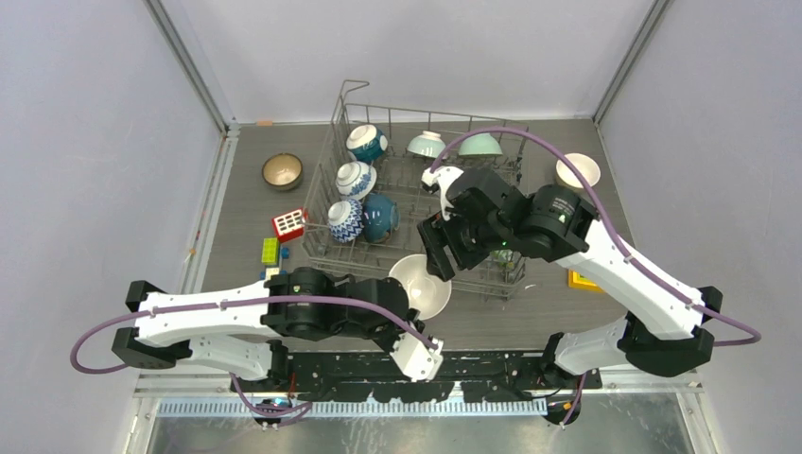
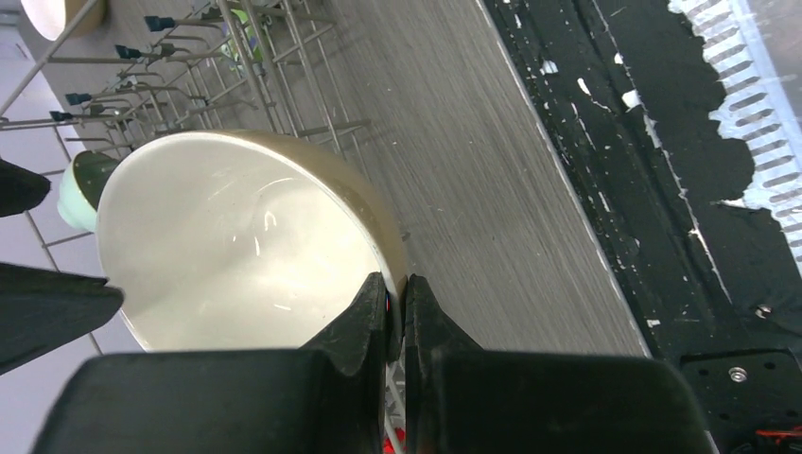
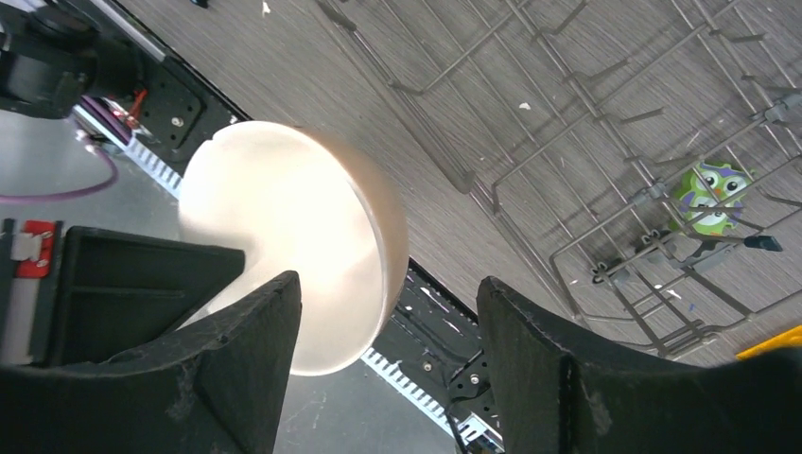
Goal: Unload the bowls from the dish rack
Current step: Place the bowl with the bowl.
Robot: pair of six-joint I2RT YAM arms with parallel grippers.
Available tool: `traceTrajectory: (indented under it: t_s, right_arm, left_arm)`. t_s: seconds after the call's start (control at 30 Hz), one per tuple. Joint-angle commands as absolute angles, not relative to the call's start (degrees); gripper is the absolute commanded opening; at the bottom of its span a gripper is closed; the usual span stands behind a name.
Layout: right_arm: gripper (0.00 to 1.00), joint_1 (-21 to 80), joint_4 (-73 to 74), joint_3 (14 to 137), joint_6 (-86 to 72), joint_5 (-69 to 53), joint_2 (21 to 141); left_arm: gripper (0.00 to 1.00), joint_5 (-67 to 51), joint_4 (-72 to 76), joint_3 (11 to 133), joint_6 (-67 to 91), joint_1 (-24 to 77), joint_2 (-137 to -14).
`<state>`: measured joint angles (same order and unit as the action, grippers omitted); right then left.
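Observation:
A cream bowl (image 1: 421, 284) hangs tilted just off the near edge of the dish rack (image 1: 407, 180). My left gripper (image 1: 419, 320) is shut on its rim; in the left wrist view the gripper (image 2: 398, 288) pinches the wall of the bowl (image 2: 227, 246). My right gripper (image 1: 437, 255) stands open at the bowl's far side. In the right wrist view the gripper (image 3: 388, 284) straddles the edge of the bowl (image 3: 284, 236), with a gap to the right finger. Still in the rack are blue-and-white bowls (image 1: 357, 178), a dark teal one (image 1: 380, 216) and mint ones (image 1: 427, 144).
A brown bowl (image 1: 282, 171) sits on the table left of the rack and a cream bowl (image 1: 577, 170) right of it. Toy blocks (image 1: 289, 224) lie by the rack's near left corner. A small owl toy (image 3: 709, 194) sits among the rack wires. A yellow block (image 1: 584, 281) lies under my right arm.

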<state>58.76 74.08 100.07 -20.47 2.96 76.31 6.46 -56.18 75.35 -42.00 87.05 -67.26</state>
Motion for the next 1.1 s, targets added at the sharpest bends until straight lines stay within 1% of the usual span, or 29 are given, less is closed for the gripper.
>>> traceTrajectory:
  t_s: [0.0, 0.13, 0.5, 0.8, 1.07]
  right_arm:
    - [0.71, 61.3, 75.1, 102.1, -19.3, 7.9, 77.3]
    - [0.64, 63.1, 75.3, 101.8, -19.3, 9.6, 78.9]
    - [0.52, 65.8, 75.5, 101.2, -19.6, 12.7, 81.6]
    - [0.47, 66.5, 75.8, 99.9, -19.8, 13.1, 82.2]
    - [0.49, 67.1, 75.4, 98.8, -19.9, 13.4, 82.5]
  left_arm:
    - [0.00, 4.5, -55.0, 79.8, -41.4, 87.5, -65.4]
    - [0.00, 3.8, -55.2, 80.4, -40.6, 87.4, -65.3]
    - [0.00, 3.0, -56.4, 81.2, -39.7, 87.5, -65.4]
    - [0.00, 3.4, -57.3, 81.7, -39.5, 87.5, -65.6]
    - [0.00, 3.4, -57.5, 82.2, -39.5, 87.5, -66.0]
